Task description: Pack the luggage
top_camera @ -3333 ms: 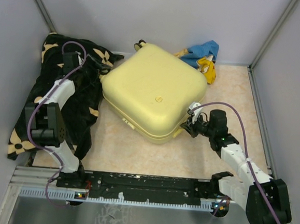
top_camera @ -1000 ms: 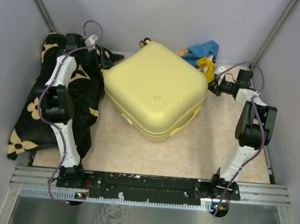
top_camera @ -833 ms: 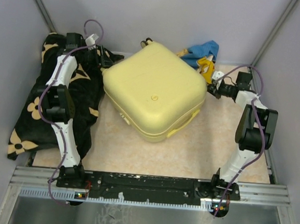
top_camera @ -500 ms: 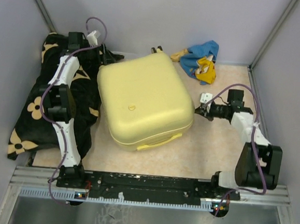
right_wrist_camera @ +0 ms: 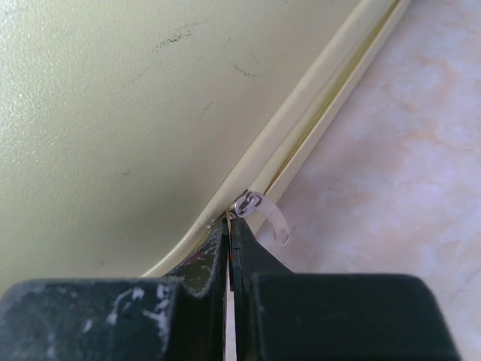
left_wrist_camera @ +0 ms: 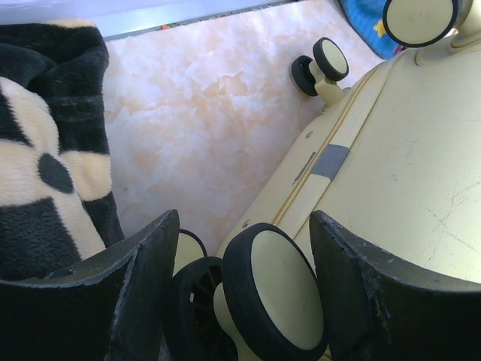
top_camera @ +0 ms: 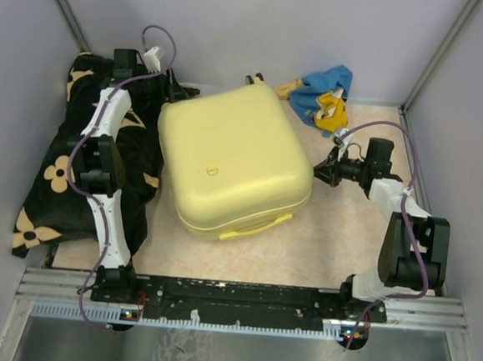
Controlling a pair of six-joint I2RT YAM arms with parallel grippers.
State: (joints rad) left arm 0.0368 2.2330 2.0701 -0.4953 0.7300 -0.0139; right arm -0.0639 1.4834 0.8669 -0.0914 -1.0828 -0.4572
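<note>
Luggage closed, lying flat mid table, handle side twd arm bases. L gripper at back-left corner, fingers wide, straddling a wheel. R gripper at right edge, fingers pressed together, tips at zip pull; can't tell if pinched. Blanket lies just left of case

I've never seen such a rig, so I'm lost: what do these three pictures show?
Two robot arms stand at the near edge of a table. One picture looks down from above; the others come from cameras on each wrist. A closed pale-yellow suitcase lies there, a black flowered blanket on its left, blue-and-yellow cloth behind. The left end effector straddles a suitcase wheel; whether it grips, I cannot tell. The right end effector is shut, tips at the zipper pull.
</note>
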